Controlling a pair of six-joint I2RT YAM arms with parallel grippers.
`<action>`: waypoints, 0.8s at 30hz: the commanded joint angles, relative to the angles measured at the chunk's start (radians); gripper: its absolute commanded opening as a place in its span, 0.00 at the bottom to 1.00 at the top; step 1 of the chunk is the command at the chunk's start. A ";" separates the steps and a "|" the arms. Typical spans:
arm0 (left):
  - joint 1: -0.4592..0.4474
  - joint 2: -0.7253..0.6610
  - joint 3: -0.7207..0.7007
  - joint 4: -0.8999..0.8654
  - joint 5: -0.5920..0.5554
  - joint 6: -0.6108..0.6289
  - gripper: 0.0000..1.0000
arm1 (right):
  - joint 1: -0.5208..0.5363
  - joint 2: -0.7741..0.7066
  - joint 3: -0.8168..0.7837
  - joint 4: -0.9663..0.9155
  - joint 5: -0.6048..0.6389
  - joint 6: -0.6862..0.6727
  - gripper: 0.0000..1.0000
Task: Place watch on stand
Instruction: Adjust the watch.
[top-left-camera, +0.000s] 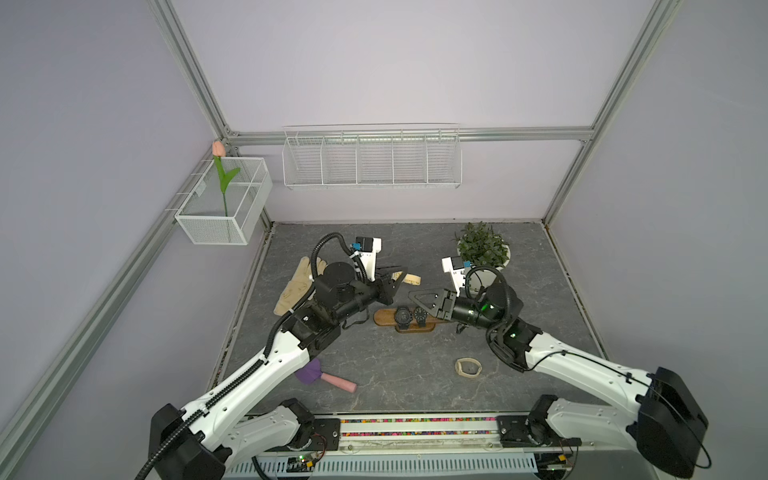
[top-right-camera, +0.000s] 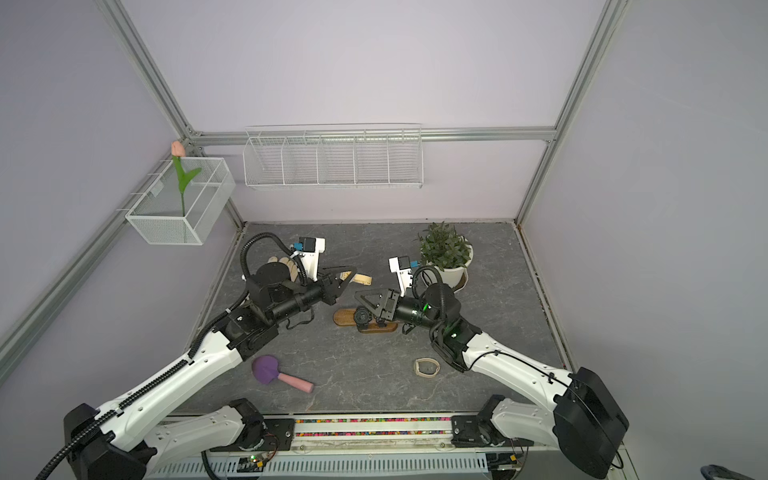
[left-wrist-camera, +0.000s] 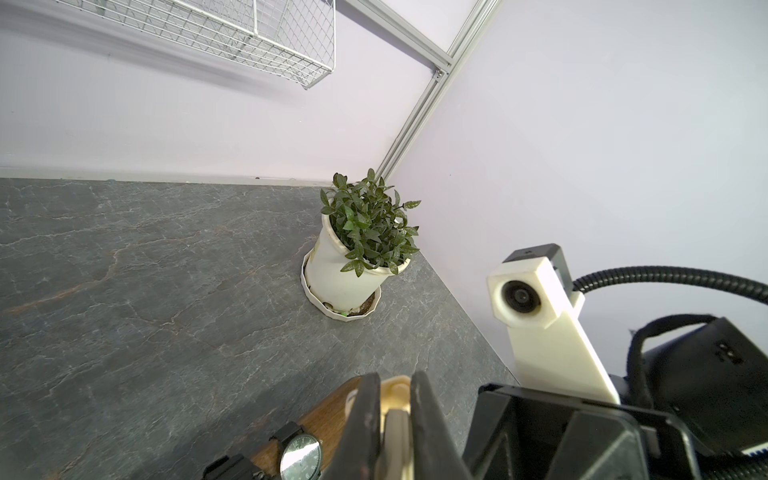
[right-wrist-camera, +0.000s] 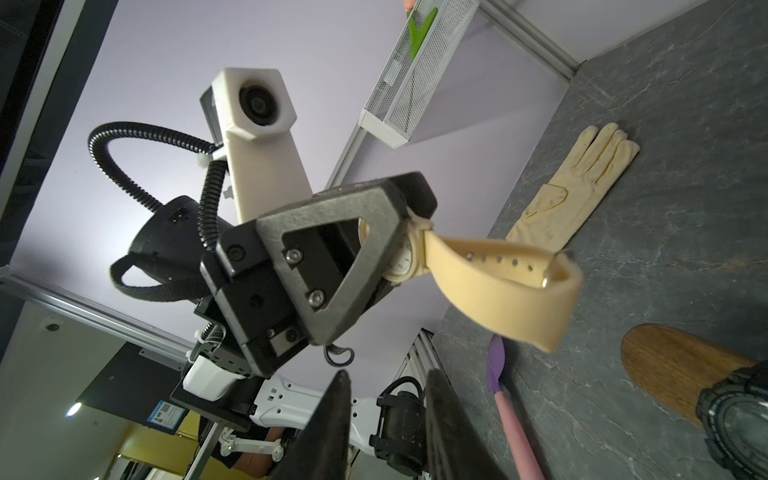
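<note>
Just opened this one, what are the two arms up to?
The left gripper is clamped on the case of a cream watch, holding it off the table with its buckled strap loop sticking out free. The wooden stand already carries a chunky black watch and a slimmer dark watch. The right gripper faces the left one high above the table, jaws apart and empty. The cream watch is not yet on the stand.

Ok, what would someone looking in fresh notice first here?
The left gripper is clamped on a cream watch, its strap loop hanging free above the table. At mid-table the wooden stand already carries two dark watches, with the open right gripper hovering well above them.
</note>
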 joint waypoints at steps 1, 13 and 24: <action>0.000 0.000 0.004 0.024 0.002 -0.009 0.00 | 0.002 0.008 0.016 -0.028 0.065 -0.025 0.37; 0.000 0.011 -0.001 0.043 0.028 -0.012 0.00 | -0.008 0.077 0.066 0.090 0.110 0.004 0.42; 0.000 0.017 -0.003 0.056 0.049 -0.014 0.00 | -0.019 0.073 0.072 0.104 0.155 -0.005 0.42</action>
